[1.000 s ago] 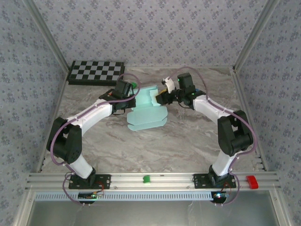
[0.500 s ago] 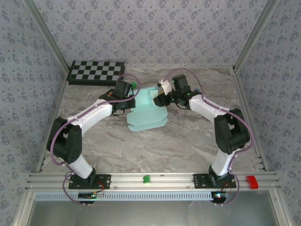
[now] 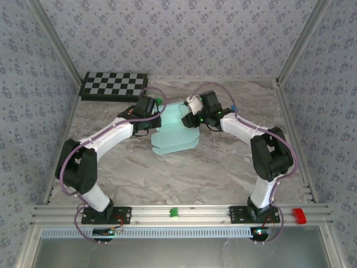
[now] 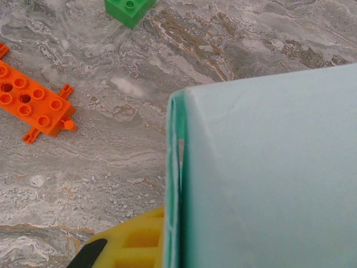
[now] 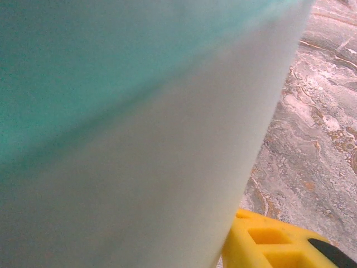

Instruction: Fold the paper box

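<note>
A lab robot cell: patterned walls (image 3: 178, 39), aluminium rail (image 3: 184, 213), checkerboard (image 3: 114, 85).

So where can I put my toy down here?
The marble table is bare between the paper box and the near rail, and in the far right corner. Crowded: far middle, where the left arm and right arm meet at the box, by a green block and an orange block.

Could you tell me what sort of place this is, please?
Probably a robot test cell: two arms bolted to an aluminium rail, a marble-look table between patterned walls, a checkerboard at the back left.
</note>
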Controlling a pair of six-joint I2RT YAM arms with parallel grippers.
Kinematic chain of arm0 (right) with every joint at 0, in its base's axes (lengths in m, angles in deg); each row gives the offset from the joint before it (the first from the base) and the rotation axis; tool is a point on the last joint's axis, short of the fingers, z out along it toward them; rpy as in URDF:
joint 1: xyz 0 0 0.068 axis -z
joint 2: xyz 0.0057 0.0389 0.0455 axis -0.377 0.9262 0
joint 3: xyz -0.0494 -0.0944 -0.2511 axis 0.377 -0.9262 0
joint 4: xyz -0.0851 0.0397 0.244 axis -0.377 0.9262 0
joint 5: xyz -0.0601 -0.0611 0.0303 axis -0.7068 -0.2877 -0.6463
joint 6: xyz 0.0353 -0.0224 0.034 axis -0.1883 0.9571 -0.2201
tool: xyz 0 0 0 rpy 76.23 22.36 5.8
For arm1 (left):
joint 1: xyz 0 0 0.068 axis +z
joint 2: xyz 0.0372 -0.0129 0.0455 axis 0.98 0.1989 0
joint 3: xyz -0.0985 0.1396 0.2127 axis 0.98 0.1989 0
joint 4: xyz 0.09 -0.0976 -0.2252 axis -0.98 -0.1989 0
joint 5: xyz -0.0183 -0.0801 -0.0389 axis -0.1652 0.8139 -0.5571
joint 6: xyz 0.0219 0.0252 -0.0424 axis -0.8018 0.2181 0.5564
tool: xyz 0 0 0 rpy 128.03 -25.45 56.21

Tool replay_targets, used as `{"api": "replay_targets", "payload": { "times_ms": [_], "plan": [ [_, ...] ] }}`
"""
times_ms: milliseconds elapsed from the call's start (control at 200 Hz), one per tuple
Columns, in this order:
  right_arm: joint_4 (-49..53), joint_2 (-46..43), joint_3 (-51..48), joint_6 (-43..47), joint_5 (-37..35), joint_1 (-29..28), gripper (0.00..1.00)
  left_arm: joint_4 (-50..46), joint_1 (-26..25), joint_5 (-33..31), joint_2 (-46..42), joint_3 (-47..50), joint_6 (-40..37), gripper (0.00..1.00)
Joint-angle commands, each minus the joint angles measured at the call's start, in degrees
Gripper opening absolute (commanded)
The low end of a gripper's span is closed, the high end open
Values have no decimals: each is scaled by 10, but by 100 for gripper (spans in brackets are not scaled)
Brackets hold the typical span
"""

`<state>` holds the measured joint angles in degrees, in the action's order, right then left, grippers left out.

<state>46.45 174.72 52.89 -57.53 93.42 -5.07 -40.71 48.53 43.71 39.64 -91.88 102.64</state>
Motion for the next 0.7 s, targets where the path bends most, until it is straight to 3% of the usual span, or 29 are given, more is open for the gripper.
{"api": "replay_targets", "payload": {
  "times_ms": [0,190,505,695],
  "plan": [
    [9,0,12,-2,-22,-5,40,15,-1,13,-20,-10,3,0],
    [5,-7,8,-7,-29,-9,38,9,-1,5,-16,-10,5,0],
    [10,-1,9,-44,-139,-16,19,4,-2,4,-11,-11,9,0],
    [15,2,12,-63,-191,-20,16,0,-2,2,-9,-13,10,0]
  ]
}}
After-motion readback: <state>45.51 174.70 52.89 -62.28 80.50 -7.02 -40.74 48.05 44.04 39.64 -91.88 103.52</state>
